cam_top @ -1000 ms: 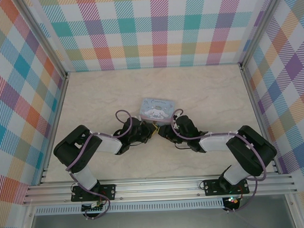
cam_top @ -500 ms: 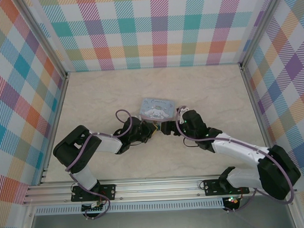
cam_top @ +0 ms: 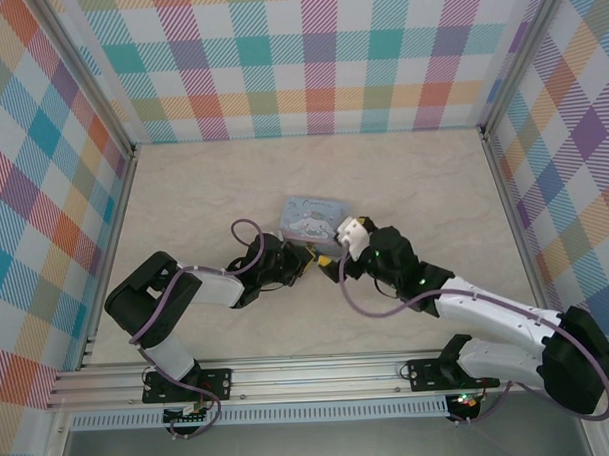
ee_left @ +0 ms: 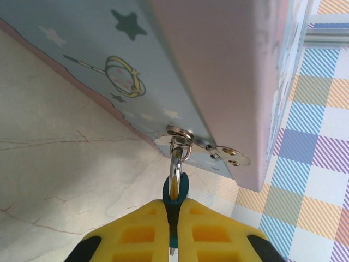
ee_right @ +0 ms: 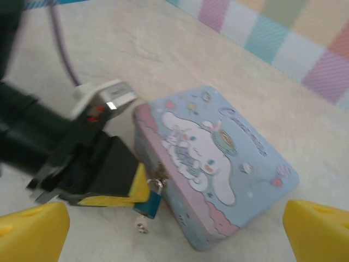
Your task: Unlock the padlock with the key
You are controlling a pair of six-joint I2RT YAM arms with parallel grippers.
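On the left, the left gripper [ee_left: 174,218] has its yellow fingers [ee_left: 131,234] squeezed tight on the padlock [ee_left: 174,197]. I think it holds the little blue lock so it will not wiggle while it gets opened. The padlock's thin silver loop [ee_left: 175,164] goes through the metal clasp [ee_left: 202,146] on the front of the tin [ee_right: 218,164], so the lock hangs at the tin's front wall. A tiny grey bit sticks out under the lock. It may be the key [ee_right: 143,225] sitting in the keyhole, but it is too small for me to be sure.

The tin has a white cartoon dog on its lid. The lid is down and locked, so I cannot see what is inside.

On the right, the right gripper [ee_right: 175,229] hangs above the tin with its fingers spread wide and nothing in them. I guess it must come down and pinch that grey bit to turn it.
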